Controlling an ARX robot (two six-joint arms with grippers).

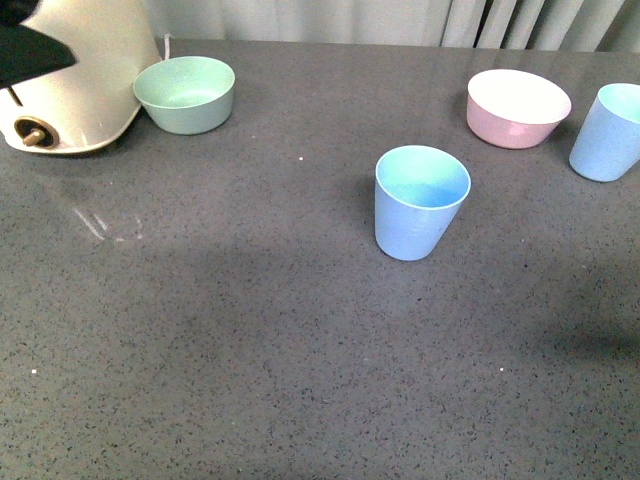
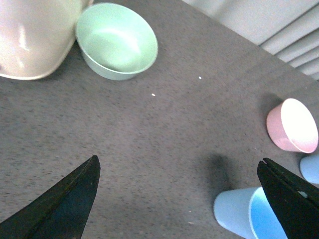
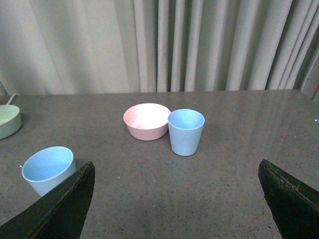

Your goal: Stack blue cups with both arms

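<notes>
A dark grey speckled table (image 1: 250, 350) filled the front view, with a pale pleated curtain (image 3: 199, 45) hanging behind its far edge. A large cream appliance (image 1: 85, 80) stood at the far left of the table. The left gripper (image 2: 177, 161) hung above the table with its jaws spread wide and nothing between them. Only its two black fingers (image 2: 65, 204) showed, at the bottom corners of the left wrist view. The right gripper (image 3: 176, 164) hung likewise, its jaws wide apart and holding nothing. The mint green bowl (image 1: 186, 95) sat upright just beside the appliance, though whether the two touched could not be told. The pink bowl (image 1: 517, 108), white inside, sat at the far right of the table. The central blue cup (image 1: 420, 205) stood upright and empty near the middle of the table, well apart from both bowls. In the left wrist view it lay partly behind one finger of the left gripper. The second blue cup (image 1: 610, 132) stood upright at the right edge of the front view, just beside the pink bowl on that bowl's right. Whether cup and bowl touched could not be told.
</notes>
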